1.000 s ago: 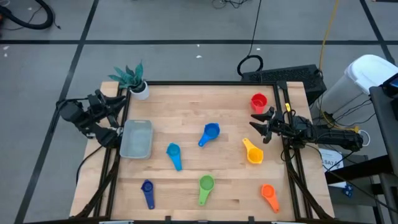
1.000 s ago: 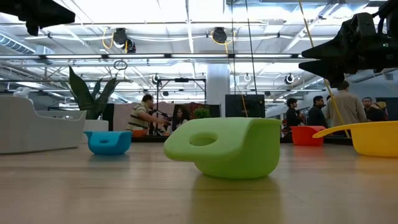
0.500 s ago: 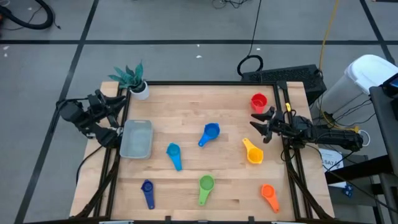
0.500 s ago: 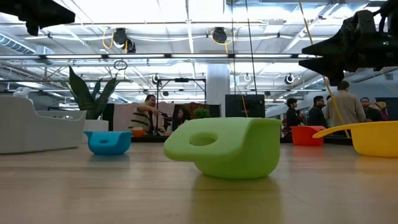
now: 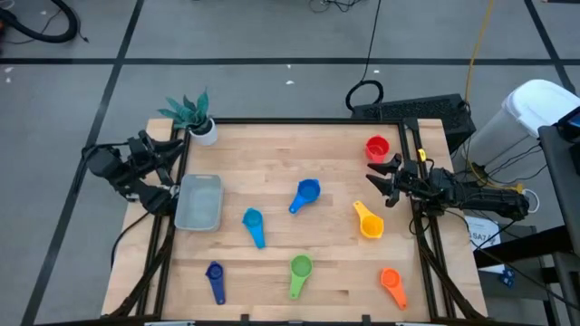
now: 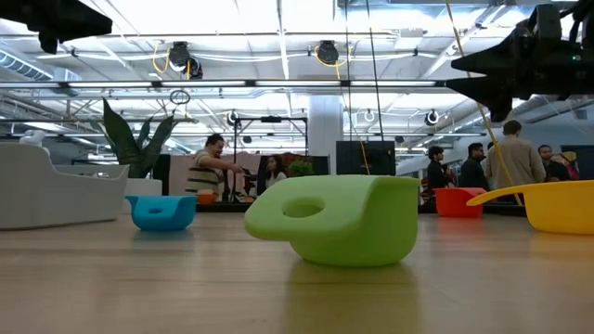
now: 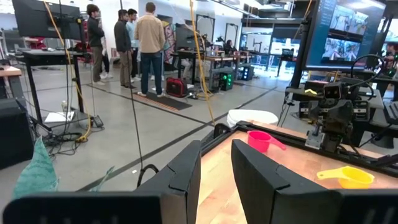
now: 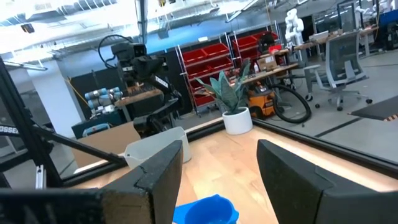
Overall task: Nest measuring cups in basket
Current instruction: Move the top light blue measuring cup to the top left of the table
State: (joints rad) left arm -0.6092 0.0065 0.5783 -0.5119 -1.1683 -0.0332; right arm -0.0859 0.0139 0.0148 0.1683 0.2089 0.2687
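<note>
High view: seven scattered measuring cups (image 5: 307, 192), varied colours.

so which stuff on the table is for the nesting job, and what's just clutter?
Job: basket; red cup, blue cup, light blue cup, dark blue cup, green cup, yellow cup, orange cup.
Clutter: potted plant.

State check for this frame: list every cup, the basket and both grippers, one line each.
basket: empty
red cup: on table
blue cup: on table
light blue cup: on table
dark blue cup: on table
green cup: on table
yellow cup: on table
orange cup: on table
left gripper: holds nothing
right gripper: open, empty
</note>
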